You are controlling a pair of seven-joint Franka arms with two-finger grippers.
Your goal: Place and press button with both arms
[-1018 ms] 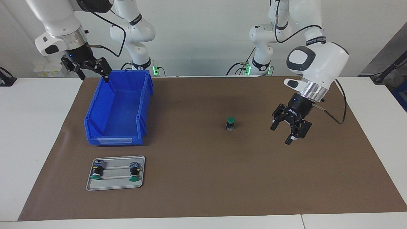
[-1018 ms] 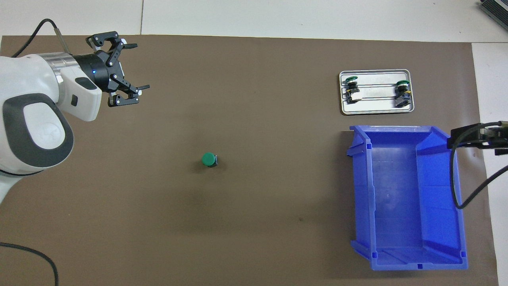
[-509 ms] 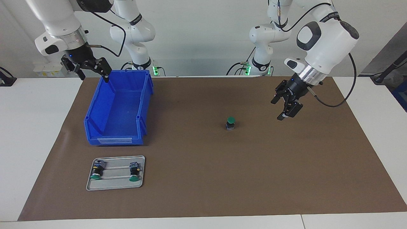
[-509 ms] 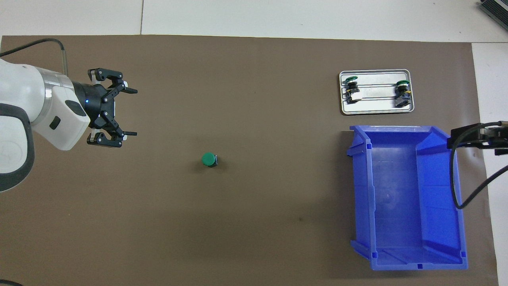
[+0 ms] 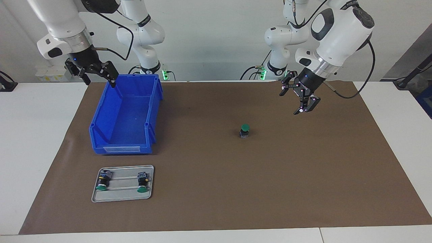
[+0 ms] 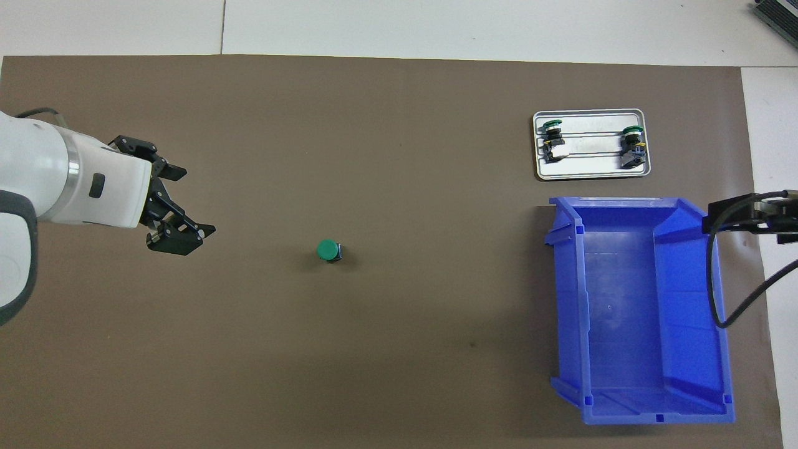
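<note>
Now, field notes, taken across the facing view.

- right tool [image 5: 100, 82]: fingers apart, empty, over the tray-side end of the blue bin [image 5: 125, 148]. This arm waits, as it did a second ago.
- tray [image 5: 122, 166]: farther from the robots than the bin; two spare buttons [image 5: 122, 182] lie on their sides in it.
- button [image 5: 245, 130]: stands alone on the brown mat [image 5: 209, 189] near the middle of the table [image 5: 33, 135]. Cap up, long axis vertical. Unmoved.
- left tool [image 5: 293, 100]: fingers spread wide, nothing held, over bare mat toward the left arm's end.

The button lies down and toward mid-table from the left tool, which is clearly closer to it than the right tool, so a press looks like its job. A second ago it hung lower and further out; it has risen and drawn back.
</note>
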